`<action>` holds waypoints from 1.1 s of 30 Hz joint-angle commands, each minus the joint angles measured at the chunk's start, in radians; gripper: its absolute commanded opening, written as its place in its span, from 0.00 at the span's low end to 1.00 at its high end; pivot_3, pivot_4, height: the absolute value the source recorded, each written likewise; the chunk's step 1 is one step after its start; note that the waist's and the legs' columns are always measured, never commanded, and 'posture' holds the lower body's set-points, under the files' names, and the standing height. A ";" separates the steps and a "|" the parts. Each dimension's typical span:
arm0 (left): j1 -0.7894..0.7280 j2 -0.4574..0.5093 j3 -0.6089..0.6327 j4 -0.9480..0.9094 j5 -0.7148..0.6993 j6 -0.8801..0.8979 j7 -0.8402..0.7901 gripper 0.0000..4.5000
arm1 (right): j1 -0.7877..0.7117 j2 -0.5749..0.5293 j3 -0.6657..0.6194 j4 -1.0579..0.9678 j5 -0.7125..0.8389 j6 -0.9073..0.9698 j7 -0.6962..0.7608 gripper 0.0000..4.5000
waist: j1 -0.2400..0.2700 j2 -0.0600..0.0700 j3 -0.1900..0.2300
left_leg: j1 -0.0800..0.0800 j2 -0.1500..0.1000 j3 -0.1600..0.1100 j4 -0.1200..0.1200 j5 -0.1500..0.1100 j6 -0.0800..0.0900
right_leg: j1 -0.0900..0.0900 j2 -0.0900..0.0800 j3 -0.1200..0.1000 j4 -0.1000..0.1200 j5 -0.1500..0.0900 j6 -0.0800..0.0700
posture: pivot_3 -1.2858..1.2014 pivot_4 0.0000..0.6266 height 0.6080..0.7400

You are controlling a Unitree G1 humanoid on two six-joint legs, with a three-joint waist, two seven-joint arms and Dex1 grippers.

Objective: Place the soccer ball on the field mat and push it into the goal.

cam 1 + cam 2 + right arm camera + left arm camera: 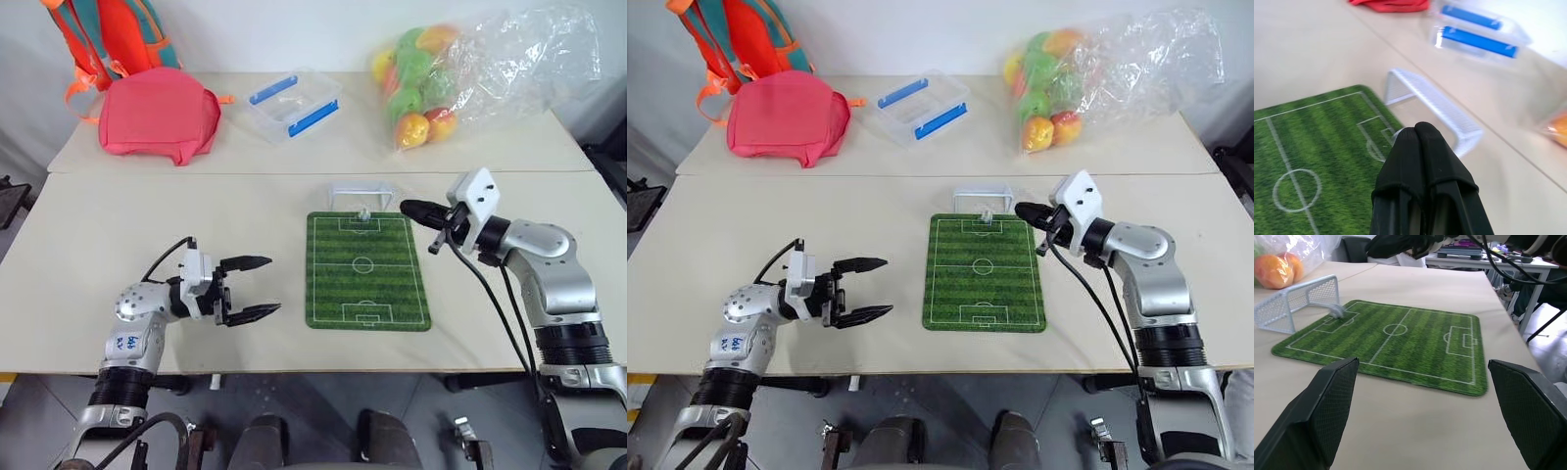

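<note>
matt grass-print field mat [367, 271], white mesh plastic goal [361, 193], smooth matt table [147, 220]

Head stereo pair: high, looking forward and down over the whole desk [118, 225]. Left wrist view: low, close above the desk, facing across the field mat [1400, 340]. Right wrist view: close above the mat's goal [1435, 110] end.

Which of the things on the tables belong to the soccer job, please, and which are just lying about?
Part of the job:
- field mat
- goal, at the mat's far end
- soccer ball, on the mat just in front of the goal
- right pincer, shut, near the ball

Just lying about:
- pink bag
- orange backpack
- clear box with blue clips
- bag of fruit balls
</note>
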 commanded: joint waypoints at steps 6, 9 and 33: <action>-0.078 -0.002 0.042 0.139 0.012 -0.066 0.019 1.00 | 0.145 -0.128 -0.095 -0.080 0.076 0.030 0.101 0.01 | 0.003 0.000 0.000 | 0.000 0.000 0.000 0.001 0.000 0.001 | 0.001 0.000 0.000 0.000 0.000 0.000 | 0.52 0.24 1.00; -0.103 -0.001 0.064 0.186 0.004 -0.065 0.036 1.00 | 0.251 -0.193 -0.119 -0.058 0.117 0.008 0.237 0.08 | 0.005 0.000 0.000 | 0.000 0.000 0.000 0.001 0.000 0.001 | 0.001 0.000 0.000 0.000 0.000 0.000 | 0.52 0.24 1.00; -0.161 0.063 0.186 0.354 -0.023 -0.059 -0.051 1.00 | 0.289 -0.238 -0.306 0.438 0.195 -0.286 0.459 0.99 | 0.001 -0.001 0.000 | 0.002 0.000 0.002 0.002 0.000 0.001 | 0.002 0.000 0.001 0.000 0.000 0.000 | 0.52 0.24 1.00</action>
